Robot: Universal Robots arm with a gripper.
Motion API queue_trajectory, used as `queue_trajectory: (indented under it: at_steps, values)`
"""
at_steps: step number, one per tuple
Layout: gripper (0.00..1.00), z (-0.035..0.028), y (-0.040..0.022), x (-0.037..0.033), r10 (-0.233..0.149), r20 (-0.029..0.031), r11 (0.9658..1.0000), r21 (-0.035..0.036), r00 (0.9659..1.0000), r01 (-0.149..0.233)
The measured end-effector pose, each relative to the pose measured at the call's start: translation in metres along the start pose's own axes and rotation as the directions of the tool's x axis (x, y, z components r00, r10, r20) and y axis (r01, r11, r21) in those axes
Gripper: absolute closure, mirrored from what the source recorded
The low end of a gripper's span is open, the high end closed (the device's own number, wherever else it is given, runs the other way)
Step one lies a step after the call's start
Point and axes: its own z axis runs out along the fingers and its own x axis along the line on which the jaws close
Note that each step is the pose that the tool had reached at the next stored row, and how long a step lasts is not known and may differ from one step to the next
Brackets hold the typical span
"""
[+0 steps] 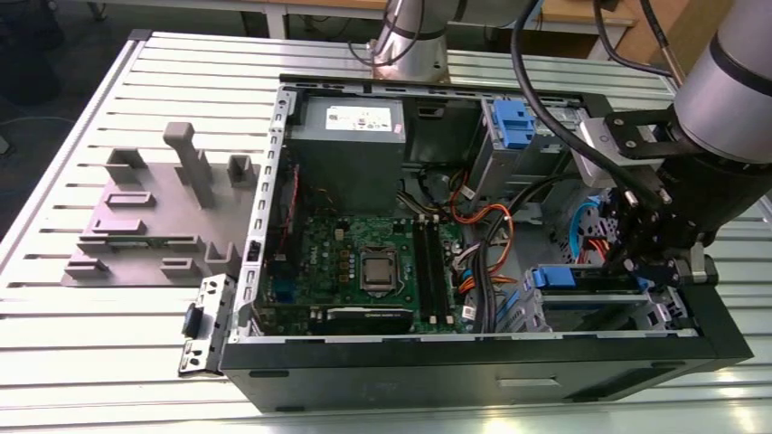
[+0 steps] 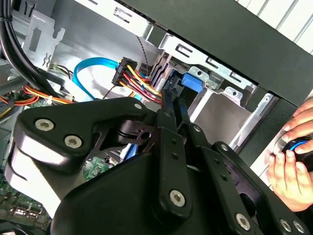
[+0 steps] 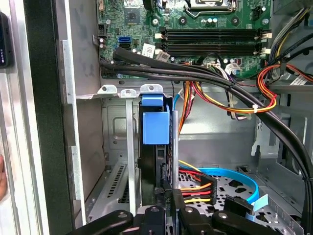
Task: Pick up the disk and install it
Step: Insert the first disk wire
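**Disk held edge-on in the drive bay**

The gripper (image 1: pixel 635 262) hangs inside the open case (image 1: pixel 483 362), at the drive bay (image 3: pixel 117 161) beside the motherboard (image 1: pixel 362 262). Its fingers (image 2: pixel 172 117) are narrowed on the disk (image 3: pixel 155 128), which stands on edge between the bay's metal walls with its blue carrier tab facing the motherboard. The edge-on hold looks chosen so the disk can slide along the bay's rails. Red, yellow and orange power cables (image 3: pixel 195 188) and a blue data cable (image 3: pixel 239 181) lie just beside the bay, clear of the slot. A person's hand (image 2: pixel 293 156) rests outside the case's wall.
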Motion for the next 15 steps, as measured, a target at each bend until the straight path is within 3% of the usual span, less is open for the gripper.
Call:
queue_trajectory:
  at_steps: [7,15]
  values:
    - [0.83,0.0001,-0.0003,0.0011,0.003,-0.0005,1.0000,0.0000,1.0000,-0.003]
    - [0.83,0.0005,0.0000,0.0017,0.005,0.0030,1.0000,-0.0001,1.0000,-0.005]
